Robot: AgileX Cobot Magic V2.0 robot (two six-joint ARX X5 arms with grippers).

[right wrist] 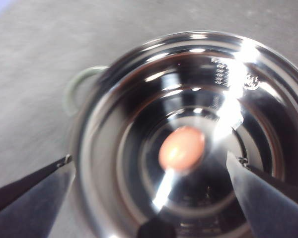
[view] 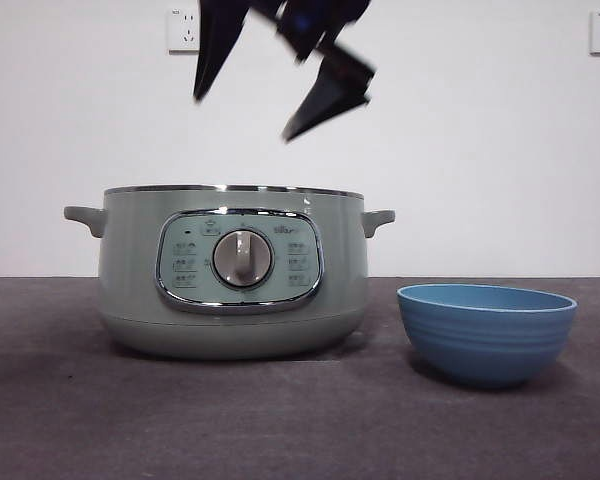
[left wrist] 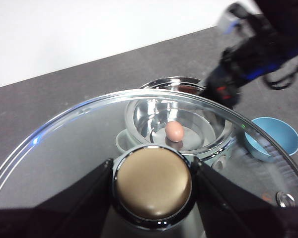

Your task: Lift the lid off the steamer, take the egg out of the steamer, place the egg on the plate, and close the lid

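Steamer [view: 230,275] mouth uncovered, open from above; lid [left wrist: 89,144] held up and off to the side by left gripper [left wrist: 151,186], clamped on knob. Right gripper [view: 270,85] spread wide above the pot, nothing between it and egg [right wrist: 182,148]. Clear gap between steamer and bowl [view: 486,330]; bowl empty.

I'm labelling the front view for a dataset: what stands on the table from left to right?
steamer → plate. The right gripper hangs open above the steamer; the lid is off, held by the left gripper, out of this view.
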